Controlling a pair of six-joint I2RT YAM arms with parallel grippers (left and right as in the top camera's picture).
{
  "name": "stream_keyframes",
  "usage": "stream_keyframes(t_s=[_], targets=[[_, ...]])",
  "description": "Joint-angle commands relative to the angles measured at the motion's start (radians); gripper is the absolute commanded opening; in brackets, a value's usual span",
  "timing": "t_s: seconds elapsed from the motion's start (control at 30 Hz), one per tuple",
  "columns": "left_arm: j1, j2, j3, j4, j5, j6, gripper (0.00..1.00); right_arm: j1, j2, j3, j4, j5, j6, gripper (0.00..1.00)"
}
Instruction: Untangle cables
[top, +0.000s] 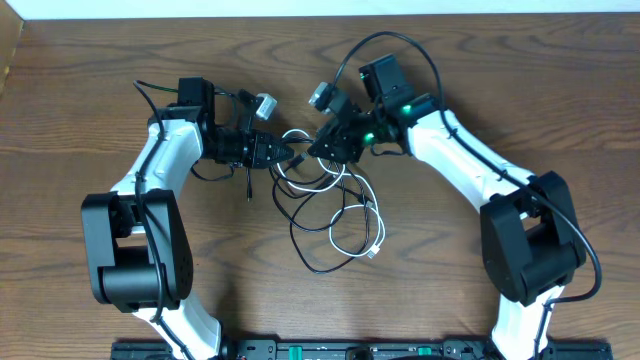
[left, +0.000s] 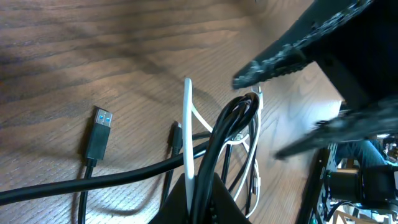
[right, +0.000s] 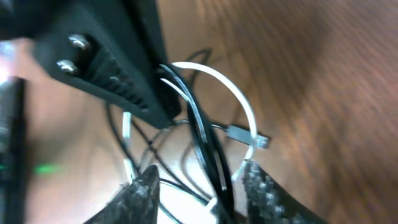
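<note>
Cables (top: 338, 188) sprawl in loose black and white loops on the worktop (top: 560, 80) in front of the arms, with a white plug end (top: 373, 253) lying nearest the bases. Further back the left gripper (top: 283, 155) is shut tight among the black and white strands, likely to anchor the knot, and a black USB plug (left: 99, 127) lies loose beside it. Facing it, the right gripper (top: 318, 148) stands part-open astride the same cables with nothing pinched, probably placed to pick one strand and draw it clear.
</note>
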Motion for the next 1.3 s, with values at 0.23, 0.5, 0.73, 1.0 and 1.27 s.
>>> stream_keyframes(t_s=[0.23,0.5,0.73,1.0,1.27], targets=[[0.004,-0.007,0.008,0.002,0.019,0.029,0.07,0.067,-0.005,0.013,-0.002,0.232,-0.14,0.01],[0.005,-0.007,0.008,0.067,-0.075,-0.099,0.07,0.035,-0.044,0.013,-0.019,0.04,-0.14,0.01],[0.005,-0.007,0.008,0.14,-0.14,-0.271,0.07,-0.063,-0.097,0.013,-0.019,-0.3,-0.141,0.01],[0.005,-0.006,0.008,0.139,-0.153,-0.272,0.07,-0.206,-0.096,0.01,-0.024,-0.587,-0.14,0.01],[0.002,-0.006,0.008,0.138,-0.132,-0.272,0.07,-0.192,-0.096,0.005,-0.095,-0.327,-0.125,0.31]])
